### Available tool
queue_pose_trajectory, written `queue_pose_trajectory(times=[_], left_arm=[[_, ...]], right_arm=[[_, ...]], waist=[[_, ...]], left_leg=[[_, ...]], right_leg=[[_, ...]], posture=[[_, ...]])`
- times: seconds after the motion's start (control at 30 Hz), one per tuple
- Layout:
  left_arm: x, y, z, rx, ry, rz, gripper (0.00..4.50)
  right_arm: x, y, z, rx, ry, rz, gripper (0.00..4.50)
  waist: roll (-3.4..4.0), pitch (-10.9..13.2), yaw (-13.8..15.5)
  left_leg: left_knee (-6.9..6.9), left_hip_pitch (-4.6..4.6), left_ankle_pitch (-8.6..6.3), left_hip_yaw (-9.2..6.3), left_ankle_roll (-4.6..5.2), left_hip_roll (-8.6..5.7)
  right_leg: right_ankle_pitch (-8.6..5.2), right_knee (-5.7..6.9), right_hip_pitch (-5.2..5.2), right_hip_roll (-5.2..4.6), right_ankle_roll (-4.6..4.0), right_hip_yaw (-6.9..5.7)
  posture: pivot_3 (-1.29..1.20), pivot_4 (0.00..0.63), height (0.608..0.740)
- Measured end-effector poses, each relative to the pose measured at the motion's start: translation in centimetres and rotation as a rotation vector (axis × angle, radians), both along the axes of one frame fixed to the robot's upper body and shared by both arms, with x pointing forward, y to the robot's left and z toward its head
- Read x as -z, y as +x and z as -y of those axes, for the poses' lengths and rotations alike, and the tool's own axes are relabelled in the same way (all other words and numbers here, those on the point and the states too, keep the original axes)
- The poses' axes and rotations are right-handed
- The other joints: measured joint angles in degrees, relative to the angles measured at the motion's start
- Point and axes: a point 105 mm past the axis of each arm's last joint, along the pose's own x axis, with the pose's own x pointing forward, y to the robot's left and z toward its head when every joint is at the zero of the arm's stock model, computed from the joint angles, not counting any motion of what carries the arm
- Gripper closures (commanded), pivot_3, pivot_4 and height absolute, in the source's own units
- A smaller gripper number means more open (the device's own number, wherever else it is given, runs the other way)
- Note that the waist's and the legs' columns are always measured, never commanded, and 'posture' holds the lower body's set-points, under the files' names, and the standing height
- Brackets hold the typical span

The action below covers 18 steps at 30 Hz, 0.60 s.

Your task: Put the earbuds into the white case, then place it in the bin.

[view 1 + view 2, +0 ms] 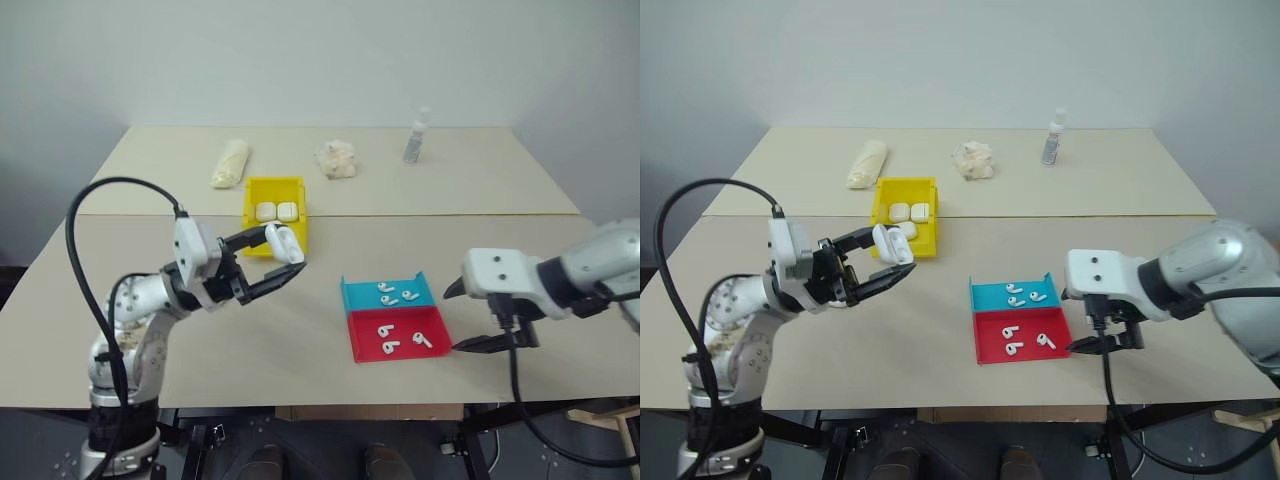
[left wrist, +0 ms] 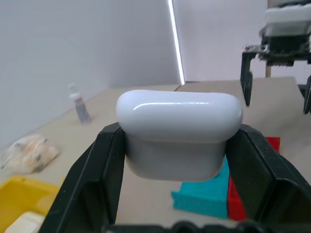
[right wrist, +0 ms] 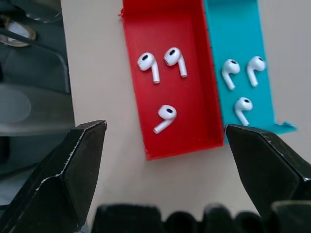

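Note:
My left gripper (image 1: 288, 262) is shut on a white case (image 1: 283, 245), held above the table just in front of the yellow bin (image 1: 274, 183). The left wrist view has the case (image 2: 179, 131) clamped between both black fingers. Three more white cases (image 1: 276, 211) lie inside the bin. Three earbuds (image 1: 395, 293) lie in a blue tray (image 1: 354, 295) and three others (image 1: 398, 337) in a red tray (image 1: 365, 350). My right gripper (image 1: 461, 318) hangs open beside the trays' right end. In the right wrist view its fingers (image 3: 77, 165) spread over the red tray's earbuds (image 3: 165, 115).
At the table's back stand a small clear bottle (image 1: 417, 136), a crumpled pale wad (image 1: 336, 159) and a rolled pale bundle (image 1: 230, 163). A seam runs across the table under the bin. Bare tabletop lies between the bin and the trays.

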Motion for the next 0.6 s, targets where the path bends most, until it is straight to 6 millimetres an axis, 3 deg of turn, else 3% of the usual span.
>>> queue_pose_trajectory(times=[0.13, 0.27, 0.6], left_arm=[[2.3, 0.0, 0.9, 0.036, -0.029, -0.021, 1.72], [2.9, -0.3, 2.1, 0.073, -0.032, 0.009, 1.72], [3.4, 0.0, 2.6, 0.052, -0.035, 0.008, 1.72]], right_arm=[[0.3, 0.4, -0.9, 0.052, 0.000, 0.014, 0.00], [1.4, 0.4, -1.4, 0.074, -0.028, 0.018, 0.87], [2.3, 1.2, -1.6, 0.126, -0.060, 0.048, 0.87]], waist=[[0.02, 0.0, 0.0], [0.02, 0.0, 0.4], [0.03, 0.0, 0.0]], left_leg=[[0.00, 0.00, 0.00, -0.01, 0.00, -0.02], [0.00, -0.04, 0.00, -0.01, 0.00, -0.05], [-0.01, 0.01, 0.00, -0.03, 0.00, -0.03]], right_leg=[[0.00, -0.04, 0.01, -0.01, 0.00, 0.00], [0.00, -0.07, 0.01, -0.02, 0.01, -0.02], [0.00, -0.08, 0.01, 0.01, 0.00, -0.02]], posture=[[0.00, 0.150, 0.740], [0.00, 0.150, 0.740], [0.00, 0.150, 0.740]])
